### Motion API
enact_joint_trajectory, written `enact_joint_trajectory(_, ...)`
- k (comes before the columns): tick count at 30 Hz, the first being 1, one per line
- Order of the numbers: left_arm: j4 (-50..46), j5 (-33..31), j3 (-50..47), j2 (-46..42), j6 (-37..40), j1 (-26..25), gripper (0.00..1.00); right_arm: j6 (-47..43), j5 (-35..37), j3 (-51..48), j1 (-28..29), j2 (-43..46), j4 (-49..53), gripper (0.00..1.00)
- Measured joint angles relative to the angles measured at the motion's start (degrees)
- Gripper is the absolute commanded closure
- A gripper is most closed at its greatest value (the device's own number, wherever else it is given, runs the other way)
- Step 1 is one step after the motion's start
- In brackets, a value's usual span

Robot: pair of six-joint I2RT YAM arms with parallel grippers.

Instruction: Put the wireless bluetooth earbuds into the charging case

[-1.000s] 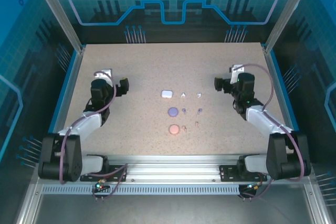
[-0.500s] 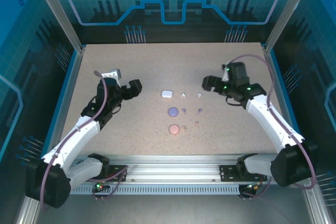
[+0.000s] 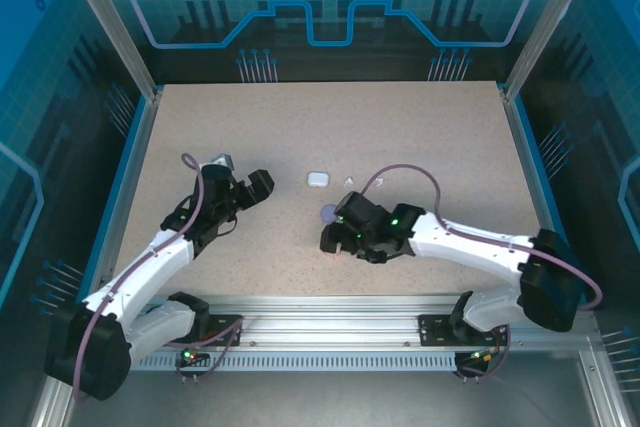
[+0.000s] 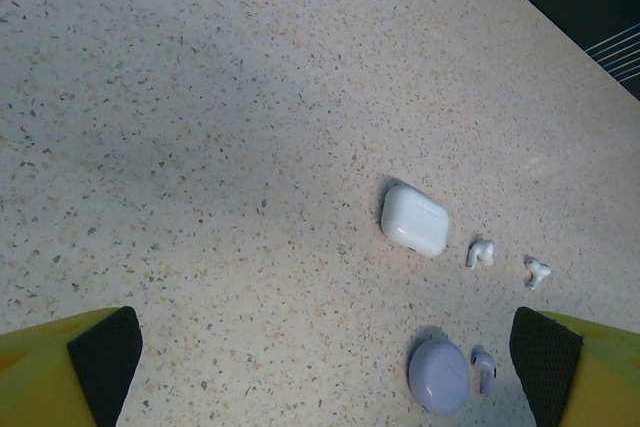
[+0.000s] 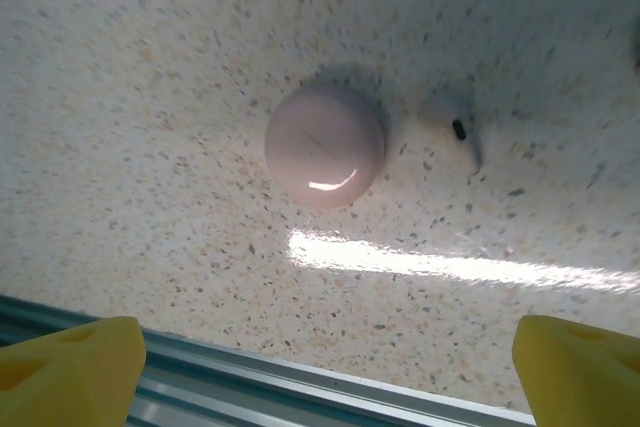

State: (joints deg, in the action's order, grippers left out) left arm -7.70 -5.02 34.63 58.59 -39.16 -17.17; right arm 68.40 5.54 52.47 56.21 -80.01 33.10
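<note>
On the left of the speckled beige tabletop (image 3: 400, 127), the left gripper (image 3: 257, 185) hangs with its jaws spread wide and nothing between them. In its wrist view the yellow fingers with black pads (image 4: 105, 355) sit at the two lower corners.

Ahead of this gripper and to its right, well apart from both fingers, lies the white rounded-rectangular plastic charging case (image 4: 414, 219). It is closed, and its long axis slants from upper left to lower right in that view. Just right of it are two tiny white stemmed plastic earbuds (image 4: 480, 252) (image 4: 537, 271), apart from each other and from the case. Their stems point roughly toward the bottom of the view.

Nearer the gripper sits the round lilac-purple charging case (image 4: 438, 375). A small purple earbud (image 4: 484, 367) lies just beside its right edge, with its stem running toward the bottom of the view.

Further right, the right gripper (image 3: 335, 234) reaches in over the near middle of the table, just on the near side of the purple case. Its jaws also stand wide apart and hold nothing, with the yellow fingertips (image 5: 75, 367) at the lower corners of its wrist view.

Ahead of the gap between them, clear of both, lies the round glossy pinkish charging case (image 5: 324, 145), closed. Just right of it, not touching, one pinkish stemmed earbud (image 5: 452, 119) lies on its side. Its bulb points to the upper left and its stem runs to the lower right. The metal rail (image 5: 300, 387) at the table's near edge crosses between the fingertips.
</note>
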Motion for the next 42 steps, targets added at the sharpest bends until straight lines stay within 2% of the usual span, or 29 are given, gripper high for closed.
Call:
enact_joint_trajectory(4,0.0,0.3,0.0,0.5,0.1,0.0,0.01,4.6,0.9,0.8,2.6,-6.2,-1.8,0.03)
enact_joint_trajectory(12,-2.8,1.5,1.8,4.3,0.3,0.0,0.01,8.7,2.0,5.6,3.0,-12.8,-2.7,0.03)
enact_joint_trajectory(42,-5.4,1.9,3.6,2.2,0.5,0.0,0.01,8.2,3.1,19.4,1.4,-26.0,3.8,0.01)
